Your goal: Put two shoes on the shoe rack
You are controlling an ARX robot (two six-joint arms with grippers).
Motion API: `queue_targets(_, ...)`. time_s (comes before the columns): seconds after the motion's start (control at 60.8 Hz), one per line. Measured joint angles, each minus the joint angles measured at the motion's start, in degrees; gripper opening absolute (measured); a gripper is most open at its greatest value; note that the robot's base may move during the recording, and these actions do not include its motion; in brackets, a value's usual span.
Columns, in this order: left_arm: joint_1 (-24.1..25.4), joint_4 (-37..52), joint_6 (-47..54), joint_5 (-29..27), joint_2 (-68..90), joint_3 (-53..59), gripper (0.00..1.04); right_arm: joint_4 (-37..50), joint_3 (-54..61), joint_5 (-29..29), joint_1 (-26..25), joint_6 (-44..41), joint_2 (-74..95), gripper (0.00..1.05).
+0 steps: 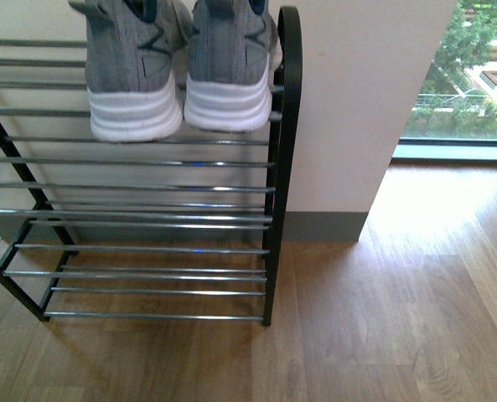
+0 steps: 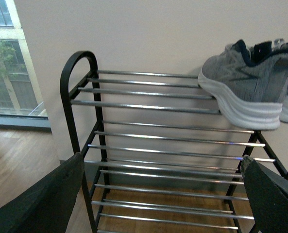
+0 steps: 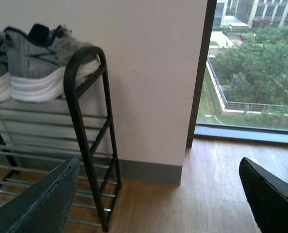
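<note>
Two grey knit shoes with white soles stand side by side on the top tier of the shoe rack [image 1: 279, 167], heels toward me: one shoe [image 1: 132, 71] on the left, the other shoe [image 1: 231, 67] against the rack's right end frame. In the left wrist view one shoe [image 2: 245, 85] rests on the top bars of the rack [image 2: 78, 92]. In the right wrist view a shoe [image 3: 42, 63] sits beside the black end loop of the rack [image 3: 85, 121]. My left gripper [image 2: 163, 199] is open before the lower tiers, holding nothing. Out past the rack's end, my right gripper [image 3: 158, 194] hangs open over the wooden floor.
A pale wall [image 1: 357, 100] with a grey skirting board stands behind and right of the rack. Wooden floor [image 1: 382, 318] spreads to the right, ending at a floor-level window [image 1: 466, 75]. The rack's lower chrome bars [image 1: 147, 247] hold nothing.
</note>
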State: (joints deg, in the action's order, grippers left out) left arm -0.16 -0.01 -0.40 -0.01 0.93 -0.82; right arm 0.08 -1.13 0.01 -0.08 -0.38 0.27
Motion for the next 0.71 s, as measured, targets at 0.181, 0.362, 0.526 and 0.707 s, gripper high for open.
queue_targets(0.181, 0.0, 0.0, 0.02, 0.0, 0.0, 0.0, 0.95, 0.0, 0.0, 0.0, 0.0, 0.0, 0.0, 0.95)
queue_targets(0.362, 0.0, -0.02, 0.0, 0.0, -0.02, 0.0, 0.95, 0.0, 0.0, 0.02, -0.02, 0.11, 0.0, 0.95)
queue_targets(0.526, 0.0, -0.02, 0.0, 0.0, -0.02, 0.0, 0.95, 0.0, 0.0, 0.02, 0.0, 0.13, 0.0, 0.95)
queue_targets(0.707, 0.0, -0.02, 0.02, 0.0, -0.02, 0.0, 0.95, 0.0, 0.0, 0.0, 0.0, 0.15, 0.0, 0.95)
